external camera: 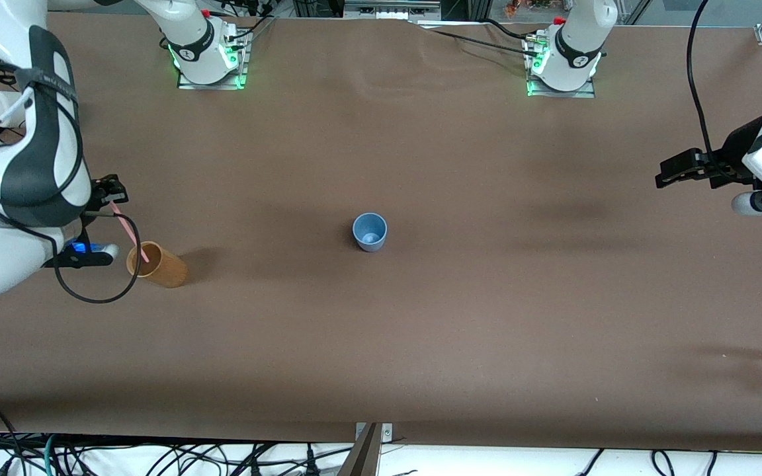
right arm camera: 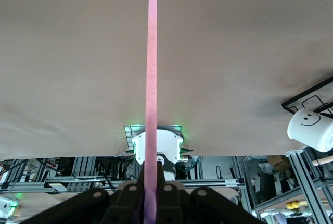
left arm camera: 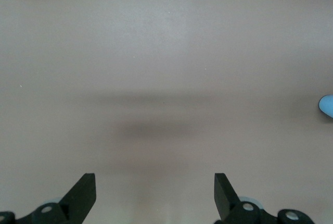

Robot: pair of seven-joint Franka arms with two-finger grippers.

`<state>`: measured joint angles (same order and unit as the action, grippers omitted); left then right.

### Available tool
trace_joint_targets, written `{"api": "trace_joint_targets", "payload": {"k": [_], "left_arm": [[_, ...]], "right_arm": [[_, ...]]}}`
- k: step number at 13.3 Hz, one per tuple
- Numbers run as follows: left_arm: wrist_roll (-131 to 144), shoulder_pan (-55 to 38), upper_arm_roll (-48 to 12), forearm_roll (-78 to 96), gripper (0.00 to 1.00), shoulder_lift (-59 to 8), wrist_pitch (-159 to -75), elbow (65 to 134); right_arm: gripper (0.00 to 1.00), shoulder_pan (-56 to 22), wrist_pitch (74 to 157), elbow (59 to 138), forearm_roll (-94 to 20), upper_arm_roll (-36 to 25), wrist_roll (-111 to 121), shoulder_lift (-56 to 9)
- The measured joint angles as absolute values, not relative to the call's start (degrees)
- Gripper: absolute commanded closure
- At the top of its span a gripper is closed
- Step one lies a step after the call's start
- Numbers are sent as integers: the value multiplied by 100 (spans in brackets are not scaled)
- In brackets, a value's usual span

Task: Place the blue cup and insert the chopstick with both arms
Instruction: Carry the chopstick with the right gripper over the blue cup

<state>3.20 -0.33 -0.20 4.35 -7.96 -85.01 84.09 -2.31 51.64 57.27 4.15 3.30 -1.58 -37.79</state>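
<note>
I've got the right gripper (external camera: 111, 198) pinching the chopstick (external camera: 131, 233), its lower end above the tan-orange cup (external camera: 156, 264). The blue cup (external camera: 370, 231) stands mid-table, well apart from the tan-orange one. Left gripper (external camera: 669, 173) waits, fingers spread, over bare cloth. My right wrist view shows the stick running straight out from the fingers; the front view shows the slant.

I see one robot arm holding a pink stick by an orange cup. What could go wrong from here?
The chopstick is pinched in the shut right gripper, its lower end above the tan-orange cup; a low sweep might tip that cup. The blue cup has a small mouth, so the thin stick could miss it or knock it over. The open left gripper waits over bare table, too far to steady it.
</note>
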Motion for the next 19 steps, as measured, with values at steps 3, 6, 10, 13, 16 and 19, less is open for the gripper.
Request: {"api": "trace_joint_targets", "payload": {"k": [3, 6, 10, 13, 16, 19], "left_arm": [[320, -32, -20, 435, 0, -796, -8501, 8408], [320, -31, -20, 435, 0, -796, -8502, 8408], [319, -25, -19, 435, 0, -796, -8504, 8408], [319, -25, -19, 435, 0, -796, -8504, 8408], [319, -25, -19, 434, 0, -796, -8504, 8408], [319, -22, -18, 434, 0, -796, -8504, 8408]], "right_arm": [[100, -591, 5023, 5700, 414, 345, -187, -3412], [100, -1013, 5013, 5699, 347, 372, -191, -3286], [100, -1944, 5191, 5638, 262, 449, -203, -3282], [100, -2519, 5590, 5637, -194, 495, -252, -3319], [100, -2610, 6016, 5637, -938, 576, -494, -3523], [100, -2807, 6125, 5636, -1071, 754, -568, -3792]]}}
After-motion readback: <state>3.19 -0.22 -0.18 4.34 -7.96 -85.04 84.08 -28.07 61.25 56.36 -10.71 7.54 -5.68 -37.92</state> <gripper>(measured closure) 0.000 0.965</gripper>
